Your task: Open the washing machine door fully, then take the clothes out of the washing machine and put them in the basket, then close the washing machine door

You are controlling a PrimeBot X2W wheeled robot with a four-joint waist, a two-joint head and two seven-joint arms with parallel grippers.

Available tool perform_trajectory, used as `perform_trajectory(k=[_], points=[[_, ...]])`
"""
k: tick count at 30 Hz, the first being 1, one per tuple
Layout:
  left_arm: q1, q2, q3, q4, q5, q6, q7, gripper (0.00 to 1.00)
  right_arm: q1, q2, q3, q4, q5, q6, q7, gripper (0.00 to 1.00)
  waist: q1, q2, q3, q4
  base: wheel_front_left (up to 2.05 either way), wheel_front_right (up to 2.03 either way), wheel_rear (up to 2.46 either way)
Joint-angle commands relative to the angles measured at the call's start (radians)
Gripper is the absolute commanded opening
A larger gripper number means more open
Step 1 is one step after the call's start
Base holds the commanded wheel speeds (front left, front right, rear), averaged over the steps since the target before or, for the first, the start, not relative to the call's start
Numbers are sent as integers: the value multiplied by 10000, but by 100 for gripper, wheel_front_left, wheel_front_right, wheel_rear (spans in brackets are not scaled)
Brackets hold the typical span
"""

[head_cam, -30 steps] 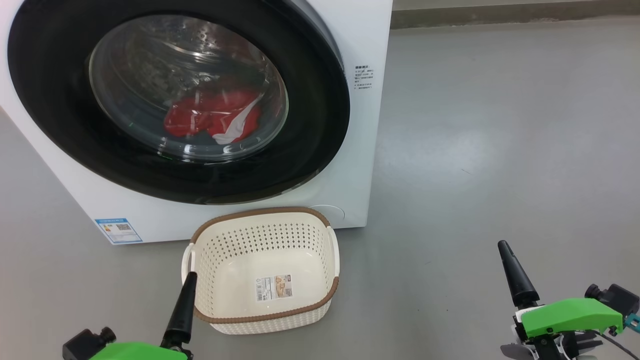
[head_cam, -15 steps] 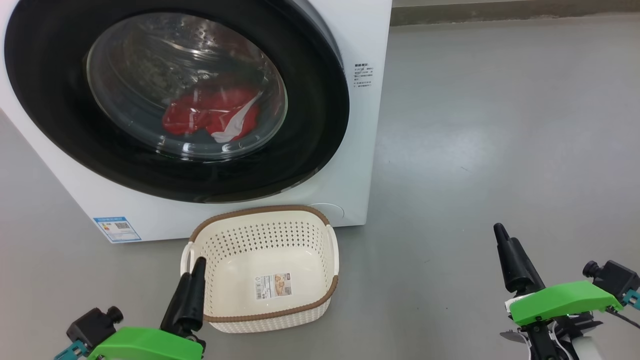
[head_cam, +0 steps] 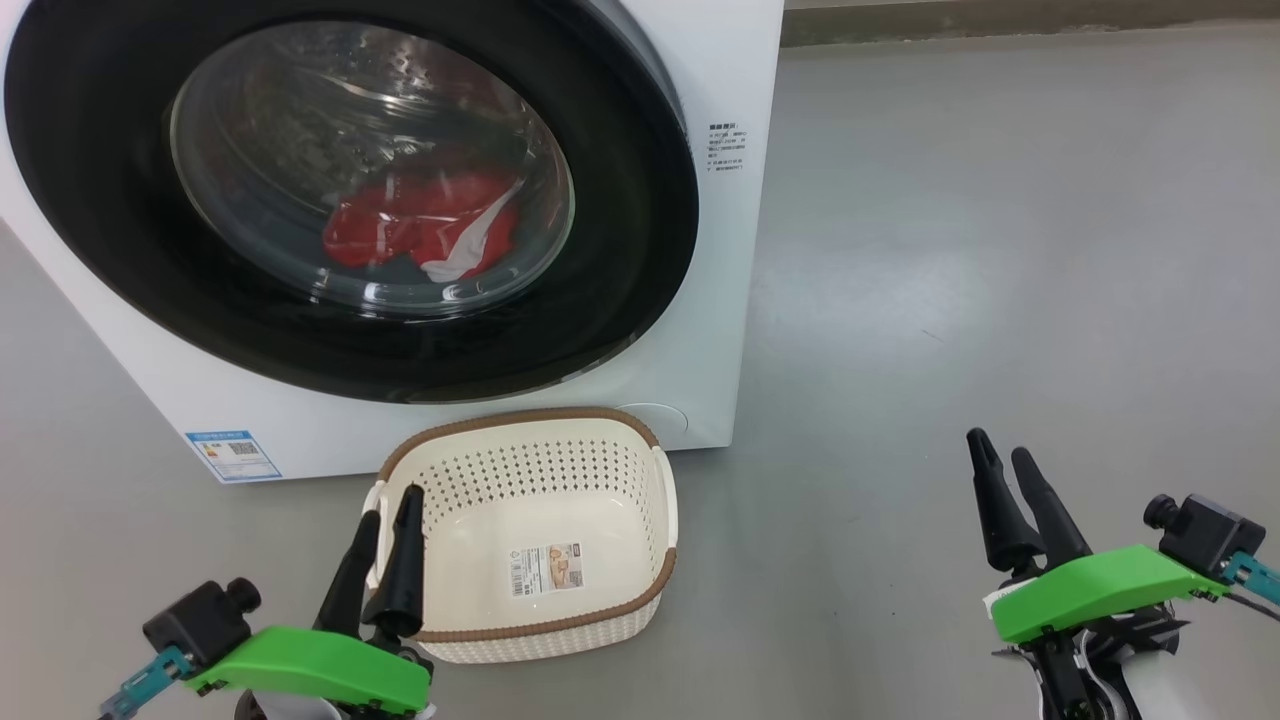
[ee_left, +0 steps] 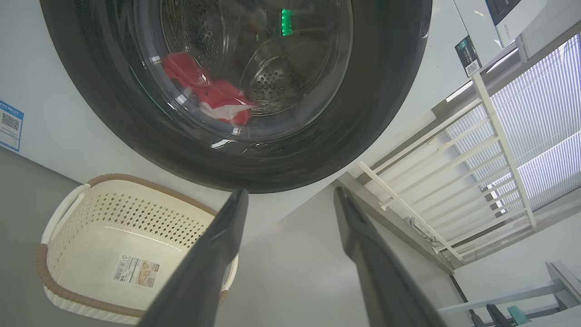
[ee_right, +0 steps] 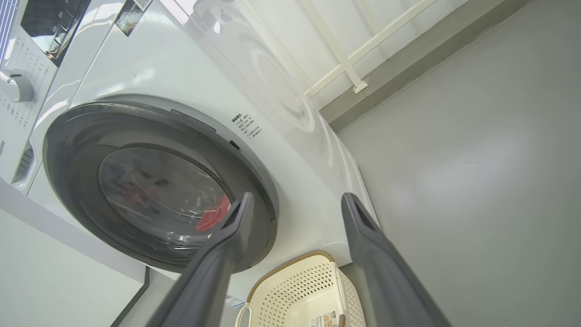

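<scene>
So, from the head view we see the door (head_cam: 620,250) slightly ajar on the washer (head_cam: 735,300), with the clothes (head_cam: 400,225) lying red behind its glass. The basket (head_cam: 520,418) stands on the floor (head_cam: 950,250) just before the washer, with no clothes in it. Our left tool (head_cam: 391,503) hangs at the basket's near left corner and our right tool (head_cam: 998,445) is well off to the right. Both are spread wide and hold nothing. From the left wrist, the splayed fingers (ee_left: 213,254) frame the door's lower rim, basket alongside. From the right wrist, the fingers (ee_right: 218,263) point toward the door's right edge. We judge nothing done yet: opening, unloading and closing all remain.
</scene>
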Motion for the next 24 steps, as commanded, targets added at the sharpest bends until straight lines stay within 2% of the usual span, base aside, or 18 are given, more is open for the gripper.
perform_trajectory(k=[1,24], points=[[-514,175,97,-315,407,120,-138,100,-613,-123,226,-325,-407,4,-157,100,-1,0,-2,-1,0,0,0],[-1055,219,-328,-268,2841,313,-818,100,-1041,-188,718,-438,-2980,5,-833,100,-1,0,-38,-3,0,0,0]])
